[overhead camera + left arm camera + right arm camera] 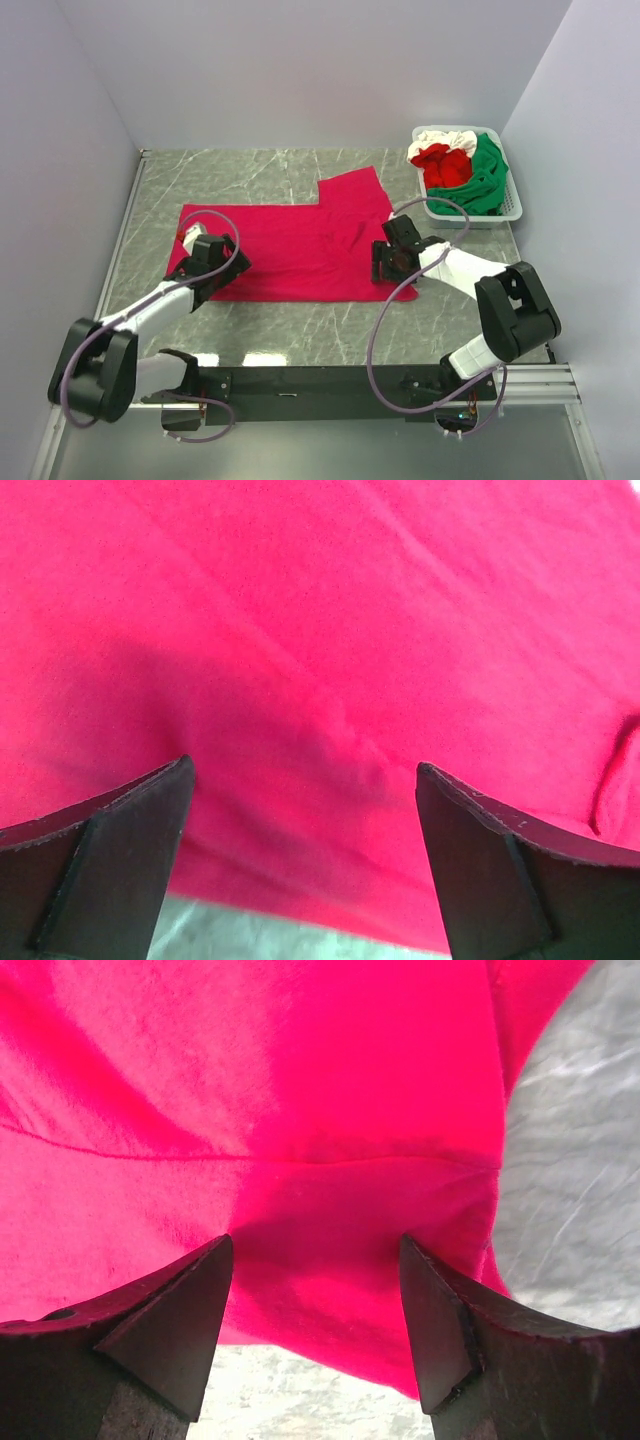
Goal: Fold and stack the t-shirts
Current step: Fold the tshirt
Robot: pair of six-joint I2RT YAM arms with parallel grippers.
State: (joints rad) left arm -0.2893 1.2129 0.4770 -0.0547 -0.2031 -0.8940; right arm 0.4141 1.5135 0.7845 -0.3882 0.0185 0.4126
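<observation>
1. The crimson t-shirt lies spread on the marble table.
2. The left gripper is over its left near edge, fingers spread.
3. The right gripper is over its right near corner, fingers spread.
4. Bunched shirts fill the white basket.

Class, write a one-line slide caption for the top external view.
Both open, left gripper and right gripper hover over a crimson t-shirt spread on the table; basket far right.
</observation>
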